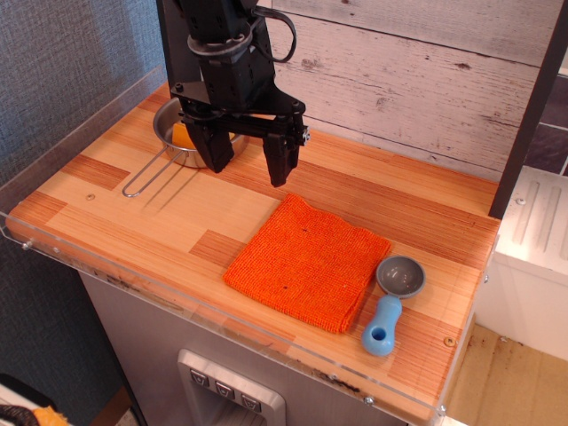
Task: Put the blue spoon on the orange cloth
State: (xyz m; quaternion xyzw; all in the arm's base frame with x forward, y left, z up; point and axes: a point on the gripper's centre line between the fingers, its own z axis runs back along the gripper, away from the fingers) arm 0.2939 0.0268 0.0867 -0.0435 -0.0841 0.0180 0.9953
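observation.image looks down at an angle on a wooden counter (133,213) with a clear plastic lip along its front and left edges. starting at the left, around ten o'clock on the counter, a steel pan (169,133) sits with its thin wire handle (151,177) running toward seven o'clock. inside the pan lies a yellow-orange block (182,136), partly hidden behind the arm.

just right of the pan, the black gripper (249,158) hangs over the board with nothing in it, its two fingers (282,160) spread apart and pointing down. one finger stands in front of the pan, the other over bare wood at about twelve o'clock from the cloth. whether the tips touch the counter i cannot tell from here.

near the middle of the counter, slightly toward the front, the orange cloth (306,262) lies flat, turned like a diamond, its back corner close to the gripper.

further right, at three o'clock from the cloth, the blue spoon (390,306) rests on the wood. its grey bowl (400,275) sits just beside the cloth's right corner, and its light-blue handle points toward six o'clock, hole end nearest the front edge. the spoon is not on the cloth.

behind it all runs a pale plank wall (399,80).
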